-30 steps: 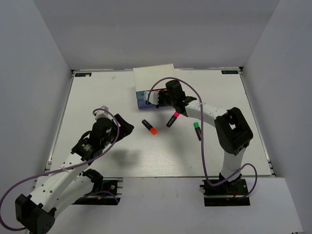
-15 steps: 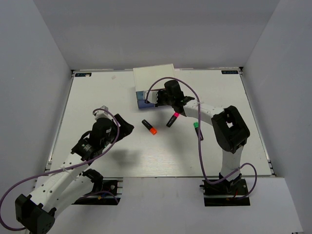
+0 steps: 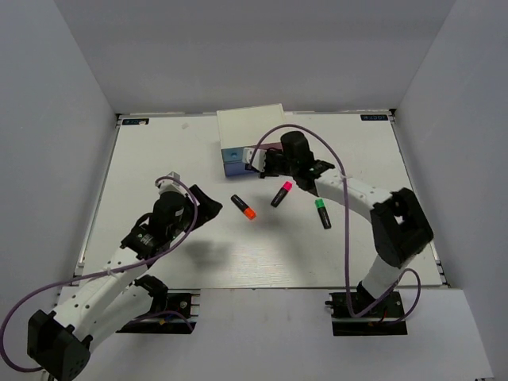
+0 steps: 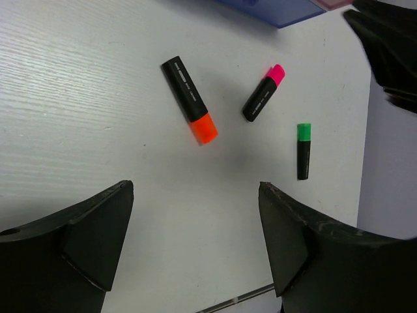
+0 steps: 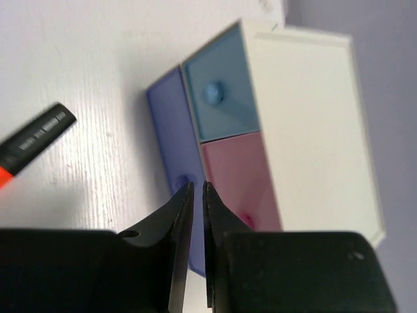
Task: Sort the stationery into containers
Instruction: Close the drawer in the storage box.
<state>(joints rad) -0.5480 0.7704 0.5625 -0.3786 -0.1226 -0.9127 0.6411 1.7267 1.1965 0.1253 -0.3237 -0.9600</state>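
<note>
Right elbow (image 3: 401, 230) swung outward; only the wrist view shows right gripper (image 5: 198, 185) nearly pressed together, half-hiding purple drawer (image 5: 171, 130) knob (image 5: 182, 182); left gripper (image 4: 194, 195) spread.

Bright, even light from above w/ soft grey shadow under left arm (image 3: 151, 230) on white surface (image 3: 159, 159). Top view sharp; right fingers (image 5: 172, 228) v. close to lens — edges soft.

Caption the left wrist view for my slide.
Open left end effector facing orange-capped marker, pink-capped marker and green-capped marker.
</note>
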